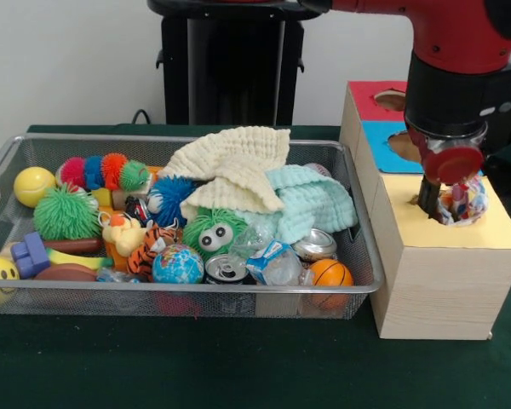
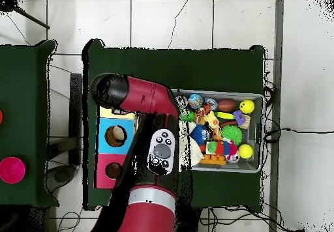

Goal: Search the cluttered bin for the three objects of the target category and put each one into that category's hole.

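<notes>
We are looking first at the wire basket (image 1: 8, 158), which is sitting on the green table (image 1: 238, 366) and holding a heap of toys and scraps. To its side the wooden box (image 1: 434, 290) is standing, close to the basket's end wall, its top split into a red, a blue and a yellow panel, each with a hole. The arm (image 1: 460, 51) is reaching down over the yellow panel (image 1: 494, 226), and the gripper (image 1: 447, 204) is sitting right at that hole's mouth.

A small crinkled bundle (image 1: 467, 203) — clear wrap with bright specks in it — is resting in or just over the yellow hole, touching the gripper's tip. Whether the fingers are pinching it or are parted we cannot tell, though we can see them beside it in the front view; the arm's own body is hiding them in the overhead view.

We are judging this bundle as very light, soft and slippery, likely to crumple and catch on the hole's rim, so a pinch across its bunched middle seems best.

In the basket, similar clear wrap (image 1: 277, 260) is lying near the front wall between a drinks can (image 1: 228, 269) and a small orange ball (image 1: 330, 273) — it may well be of the same kind. Two knitted cloths (image 1: 238, 166) are covering the middle of the heap, so more could be hiding under them.
</notes>
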`<state>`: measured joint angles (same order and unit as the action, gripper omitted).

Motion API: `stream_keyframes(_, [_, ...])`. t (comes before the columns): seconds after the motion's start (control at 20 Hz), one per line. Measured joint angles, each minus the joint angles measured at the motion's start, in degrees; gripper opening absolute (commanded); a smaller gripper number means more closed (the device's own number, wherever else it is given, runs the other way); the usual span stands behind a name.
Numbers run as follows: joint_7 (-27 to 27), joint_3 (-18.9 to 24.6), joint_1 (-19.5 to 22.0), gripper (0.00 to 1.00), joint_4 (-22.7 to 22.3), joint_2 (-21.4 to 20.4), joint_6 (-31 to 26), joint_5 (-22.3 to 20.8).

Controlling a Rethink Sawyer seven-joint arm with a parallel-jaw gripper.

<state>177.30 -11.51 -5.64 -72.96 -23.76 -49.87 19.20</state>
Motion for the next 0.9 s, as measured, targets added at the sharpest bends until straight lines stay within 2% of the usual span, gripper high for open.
stream_keyframes(0.15, [0.0, -0.8, 0.5, 0.00, 0.4, -1.4, -3.6, -1.3])
stream_keyframes(0.45, [0.0, -3.0, 1.2, 0.00, 2.8, -4.8, -14.4, -4.0])
stream_keyframes(0.9, [0.0, -3.6, 0.3, 0.00, 8.6, -3.8, -15.6, -3.9])
